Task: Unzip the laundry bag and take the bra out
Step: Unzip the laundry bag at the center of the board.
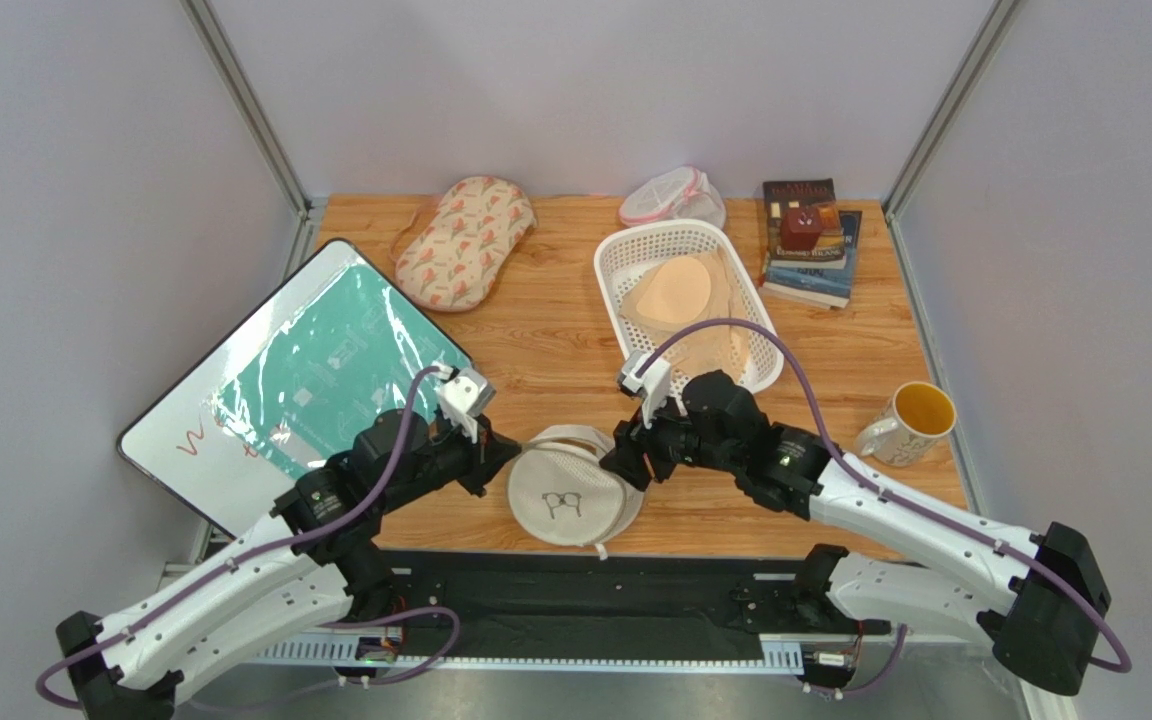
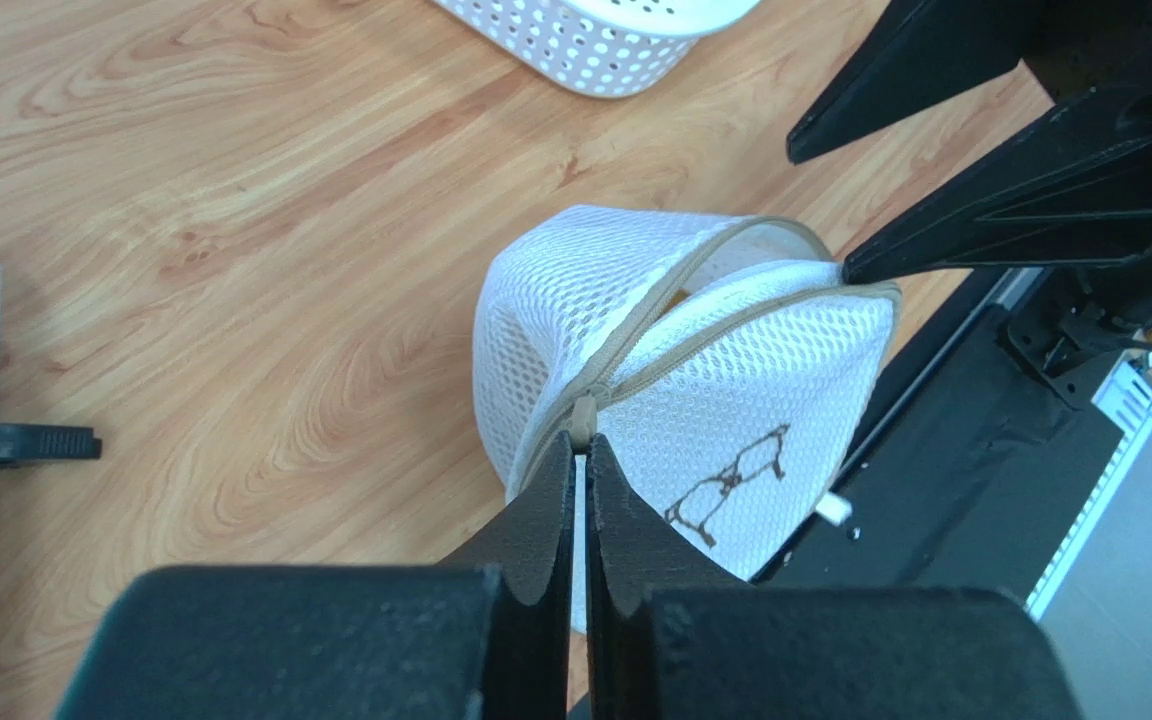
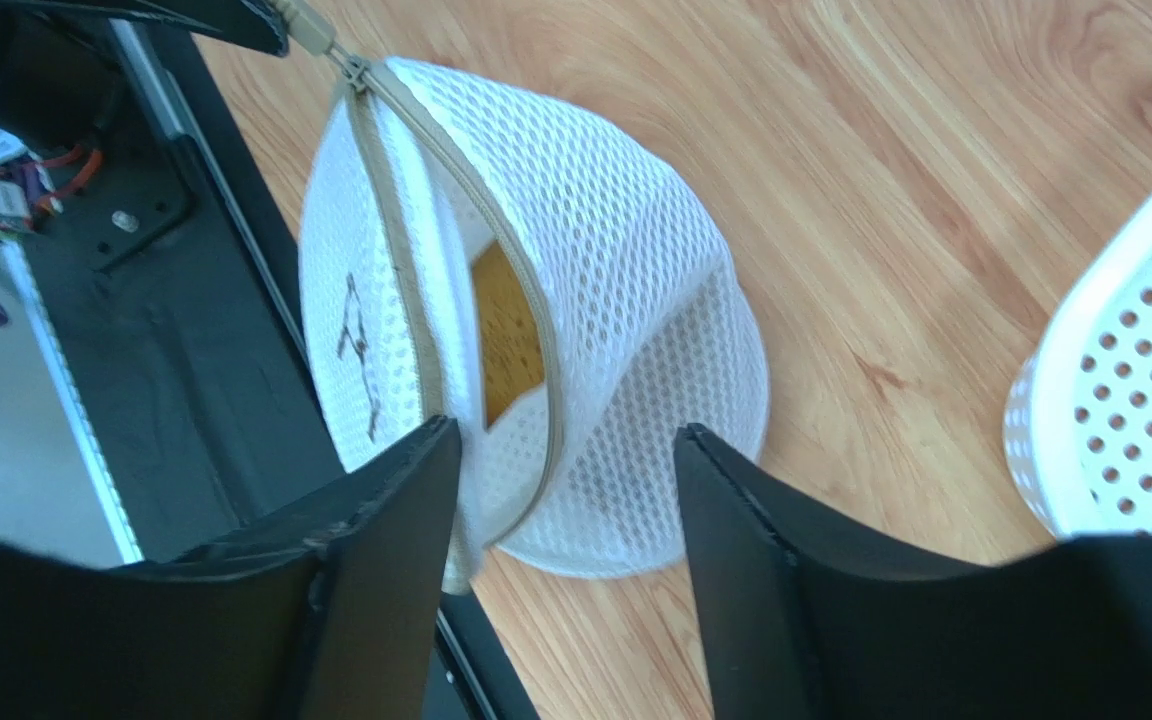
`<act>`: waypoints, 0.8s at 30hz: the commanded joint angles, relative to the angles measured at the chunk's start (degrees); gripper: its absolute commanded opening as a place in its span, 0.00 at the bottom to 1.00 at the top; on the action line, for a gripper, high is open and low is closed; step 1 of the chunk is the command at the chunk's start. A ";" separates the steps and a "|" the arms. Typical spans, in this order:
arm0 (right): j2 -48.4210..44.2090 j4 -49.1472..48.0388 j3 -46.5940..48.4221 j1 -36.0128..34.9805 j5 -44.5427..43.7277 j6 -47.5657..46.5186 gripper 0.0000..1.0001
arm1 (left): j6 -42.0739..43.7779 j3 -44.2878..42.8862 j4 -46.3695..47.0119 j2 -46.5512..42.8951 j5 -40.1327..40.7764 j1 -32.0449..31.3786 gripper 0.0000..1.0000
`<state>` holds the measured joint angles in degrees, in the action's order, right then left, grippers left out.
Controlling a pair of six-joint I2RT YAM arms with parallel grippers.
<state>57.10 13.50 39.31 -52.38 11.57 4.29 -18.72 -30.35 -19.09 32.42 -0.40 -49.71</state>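
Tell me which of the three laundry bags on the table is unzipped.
The round white mesh bag between the grippers; its zip gapes, showing yellow fabric. The patterned oval bag and pink-trimmed bag lie untouched at the back.

A round white mesh laundry bag (image 1: 569,489) sits at the near table edge, hemmed in by the left gripper (image 1: 495,450) closed on its zip pull and the right gripper (image 1: 626,458) with fingers spread at its opposite side. The zip gapes partway, leaving a narrow slot where yellow bra (image 3: 509,338) fabric shows. Bare wood lies behind the bag, up to a white basket (image 1: 630,252) at the back, a tilted board (image 1: 222,435) left and a mug (image 1: 910,423) right.
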 commanded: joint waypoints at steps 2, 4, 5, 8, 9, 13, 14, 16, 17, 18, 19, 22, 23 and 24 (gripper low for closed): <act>-1.03 6.28 5.77 0.26 -1.47 -1.83 0.73 | 3.34 -3.05 0.72 4.31 -3.54 0.41 0.00; 0.11 6.71 7.62 0.26 0.73 -2.71 0.78 | 3.86 -3.75 1.16 4.75 -5.21 0.32 0.00; 1.16 7.15 9.36 0.17 1.60 -3.06 0.79 | 4.04 -4.01 1.16 4.93 -5.66 0.32 0.00; 3.09 7.24 11.92 0.09 2.75 -4.03 0.81 | 4.22 -4.46 1.34 5.45 -7.24 0.32 0.00; 3.45 7.25 12.45 0.17 3.10 -5.77 0.81 | 4.22 -4.63 1.16 5.63 -7.50 0.41 0.00; 5.74 6.98 14.92 -0.26 7.31 -6.66 0.82 | 4.39 -4.98 1.07 6.42 -7.94 0.32 0.00; 6.87 6.63 15.27 -0.53 8.02 -6.93 0.82 | 4.48 -5.16 0.99 6.68 -8.03 0.41 0.00; 8.37 6.63 15.97 -1.67 8.20 -8.07 0.82 | 4.57 -5.42 0.99 6.86 -8.38 0.41 0.00; 9.86 6.72 16.15 -1.93 8.03 -8.51 0.82 | 4.57 -5.60 0.81 7.04 -8.47 0.32 0.00; 10.57 6.63 16.50 -2.20 7.94 -8.77 0.82 | 4.74 -5.77 0.64 7.21 -8.56 0.41 0.00; 11.27 6.54 16.50 -2.37 8.03 -9.21 0.82 | 4.75 -5.95 0.55 7.13 -8.65 0.41 0.00; 13.47 5.32 16.41 -2.90 9.08 -9.92 0.82 | 4.83 -6.30 0.37 7.13 -9.00 0.32 0.00; 14.34 4.62 16.41 -3.08 9.26 -10.35 0.82 | 4.92 -6.39 0.37 7.21 -9.00 0.32 0.00; 14.79 4.26 16.41 -3.34 9.08 -10.71 0.82 | 5.01 -6.39 0.37 7.21 -9.44 0.41 0.00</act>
<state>70.52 20.69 53.69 -54.92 19.05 -3.60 -15.27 -33.80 -19.14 39.68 -7.94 -49.47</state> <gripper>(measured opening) 0.821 0.006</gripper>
